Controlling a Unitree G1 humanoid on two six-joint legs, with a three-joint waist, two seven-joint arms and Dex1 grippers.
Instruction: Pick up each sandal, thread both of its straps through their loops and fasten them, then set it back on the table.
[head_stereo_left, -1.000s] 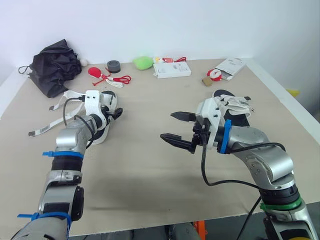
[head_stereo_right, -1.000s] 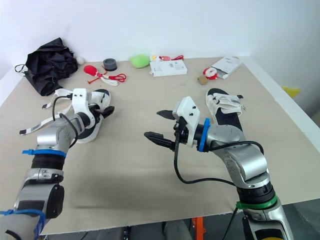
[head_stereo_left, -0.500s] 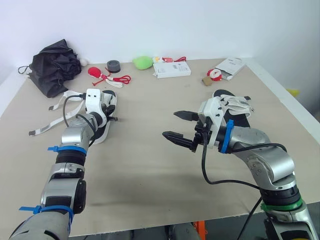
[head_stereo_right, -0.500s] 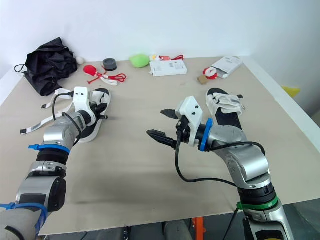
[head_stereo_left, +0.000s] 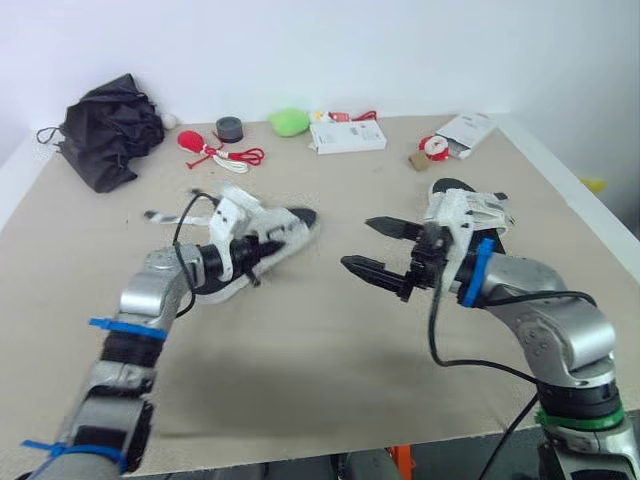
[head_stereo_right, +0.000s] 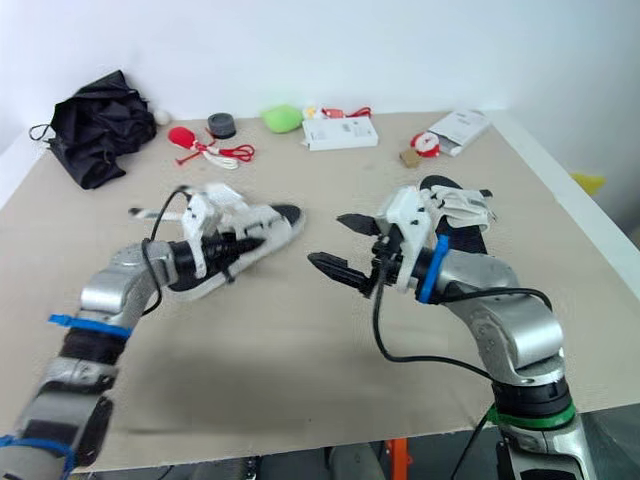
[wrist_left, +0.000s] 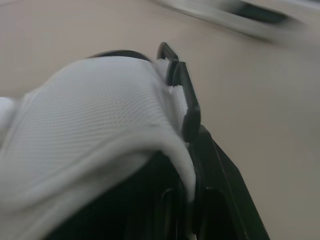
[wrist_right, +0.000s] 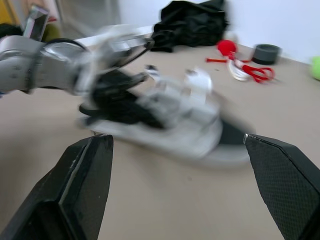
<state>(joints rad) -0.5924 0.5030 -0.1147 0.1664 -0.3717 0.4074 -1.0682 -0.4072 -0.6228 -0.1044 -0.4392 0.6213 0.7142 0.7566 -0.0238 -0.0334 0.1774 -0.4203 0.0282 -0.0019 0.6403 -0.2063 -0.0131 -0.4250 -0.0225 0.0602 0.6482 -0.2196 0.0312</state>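
Counter (head_stereo_left: 300, 380) carries both sandals. White sandal (head_stereo_left: 287, 230) is left of centre, tilted, toe pointing at the right jaws; can't tell if its sole is clear of the counter. Second sandal (head_stereo_right: 455, 205) lies flat on the right side, just behind the right jaws, and its straps look already fastened. Step in hand, as I read it: pick-up of the white sandal, threading not yet begun. Left jaws are clamped on the white sandal at its strap end. Right jaws are spread wide and empty, near the toe but apart from it. In the left wrist view the white mesh strap (wrist_left: 90, 115) drapes over the left jaws, black loop (wrist_left: 184, 95) at its edge. Next move likely: right jaws pinch a free strap end and feed it through the loop, which needs the sandal kept steady.
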